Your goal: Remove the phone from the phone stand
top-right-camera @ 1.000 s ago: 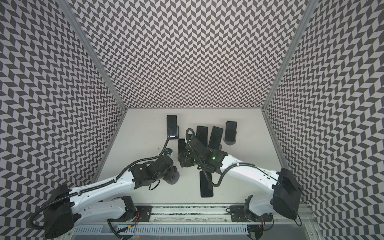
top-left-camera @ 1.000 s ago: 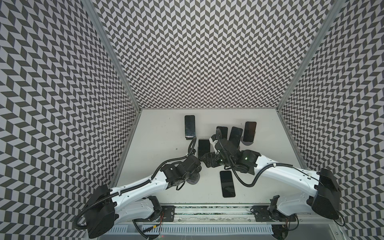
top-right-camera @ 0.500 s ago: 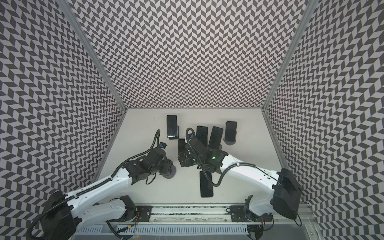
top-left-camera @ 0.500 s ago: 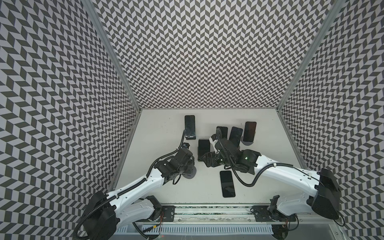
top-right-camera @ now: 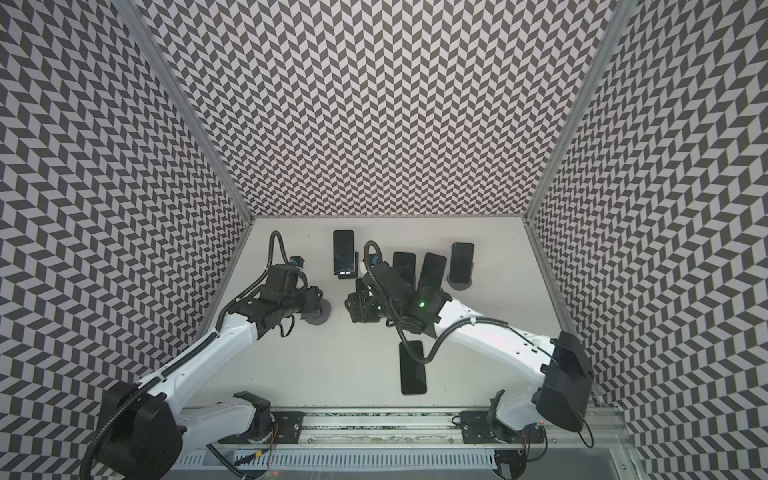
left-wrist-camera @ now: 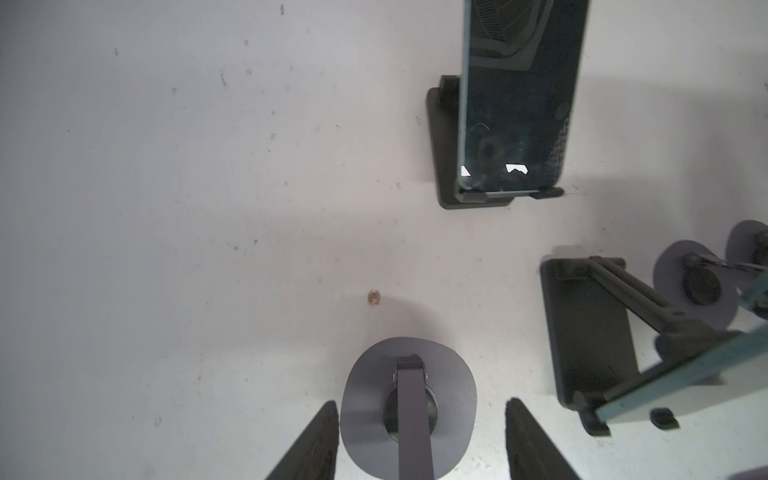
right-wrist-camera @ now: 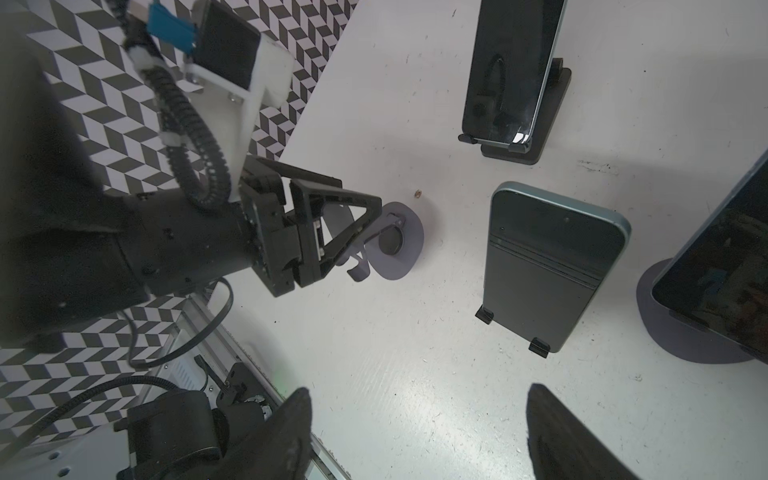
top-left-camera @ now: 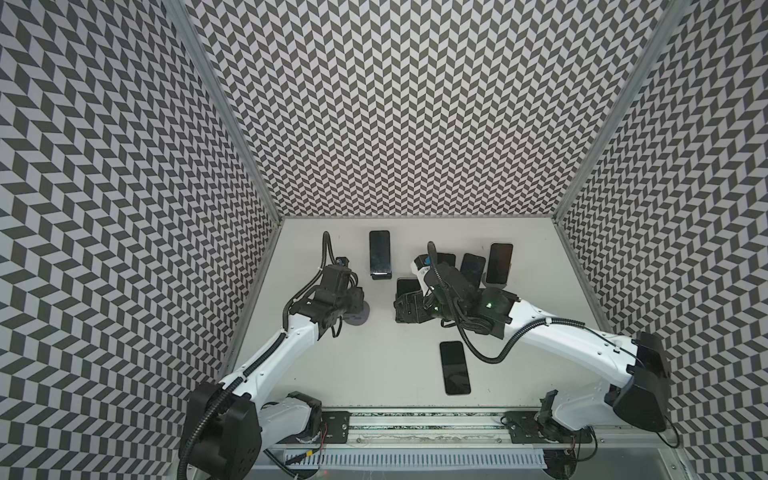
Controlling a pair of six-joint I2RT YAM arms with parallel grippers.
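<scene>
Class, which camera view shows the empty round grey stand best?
The right wrist view: the round grey stand shows base, hinge and cradle hook, held by the left gripper. The left wrist view crops it at the edge. In both top views only part of its base shows.

Dark phone (right-wrist-camera: 552,266), pale-blue rim, leans back on black stand (left-wrist-camera: 590,332), foot hooks under its lower edge, mid desk (top-left-camera: 374,374). Empty round grey stand (left-wrist-camera: 409,409) sits left of it in both top views. A second phone (top-left-camera: 455,368) lies flat near the front.
</scene>
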